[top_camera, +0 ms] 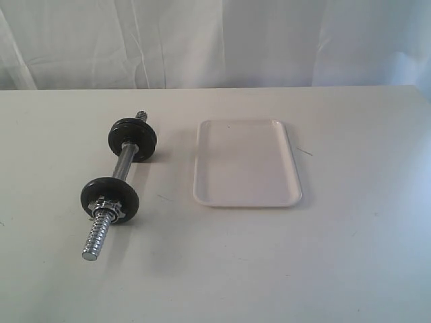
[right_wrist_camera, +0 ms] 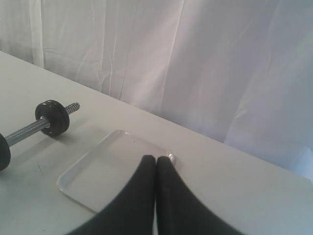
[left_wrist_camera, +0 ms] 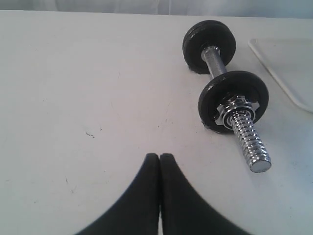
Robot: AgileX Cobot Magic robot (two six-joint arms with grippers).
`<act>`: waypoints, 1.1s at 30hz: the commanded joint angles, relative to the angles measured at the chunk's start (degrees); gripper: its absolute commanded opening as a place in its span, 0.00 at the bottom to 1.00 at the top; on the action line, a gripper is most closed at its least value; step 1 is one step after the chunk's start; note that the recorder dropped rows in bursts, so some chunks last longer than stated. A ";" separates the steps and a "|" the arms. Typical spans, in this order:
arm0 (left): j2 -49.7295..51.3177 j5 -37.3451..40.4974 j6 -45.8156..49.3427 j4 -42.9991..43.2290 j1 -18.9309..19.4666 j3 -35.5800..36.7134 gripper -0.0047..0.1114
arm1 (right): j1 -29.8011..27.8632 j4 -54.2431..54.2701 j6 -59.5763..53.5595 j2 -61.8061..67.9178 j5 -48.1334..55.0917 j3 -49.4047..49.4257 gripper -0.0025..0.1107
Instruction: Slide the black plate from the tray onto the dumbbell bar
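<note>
Black plate (top_camera: pixel 110 195): my read is it's the disc on the dumbbell bar (top_camera: pixel 124 161) just inside the star nut (top_camera: pixel 108 210), though I can't tell it from the far disc (top_camera: pixel 133 139), which looks the same. The tray (top_camera: pixel 246 163) has nothing on it, so I'd call the slide-on step done. The bar lies on the table (top_camera: pixel 337 256) on the left-arm side of the tray, near its long edge but not touching. Left gripper (left_wrist_camera: pixel 160 161) is pinched shut on nothing, above bare table on the side of the bar away from the tray. Right gripper (right_wrist_camera: pixel 155 164) is likewise closed and empty, high up and short of the tray. Risks: the bar rests only on round disc rims, so any nudge from a closed gripper could roll it toward or away from the tray. The nut appears to touch the disc, but tightness isn't visible; if it's loose, the disc can creep along the thread. No nut is visible outside the far disc, so tilting the bar could let that disc slide off.
</note>
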 commanded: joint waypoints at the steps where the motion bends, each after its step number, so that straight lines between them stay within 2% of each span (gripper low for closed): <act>1: -0.29 0.78 -0.26 -0.74 -0.41 0.57 0.04 | -0.41 -0.43 0.23 -0.28 -0.20 0.14 0.02; 20: -0.29 2.28 -0.28 -0.13 -0.41 0.57 0.04 | -0.41 -0.43 0.23 -0.28 -0.20 0.14 0.02; 25: -0.29 2.17 -0.16 -0.15 0.92 0.57 0.04 | -0.41 -0.43 0.23 -0.28 -0.20 0.14 0.02; 33: -0.29 2.17 -0.16 -0.15 0.92 0.57 0.04 | -0.41 -0.43 0.23 -0.28 -0.20 0.14 0.02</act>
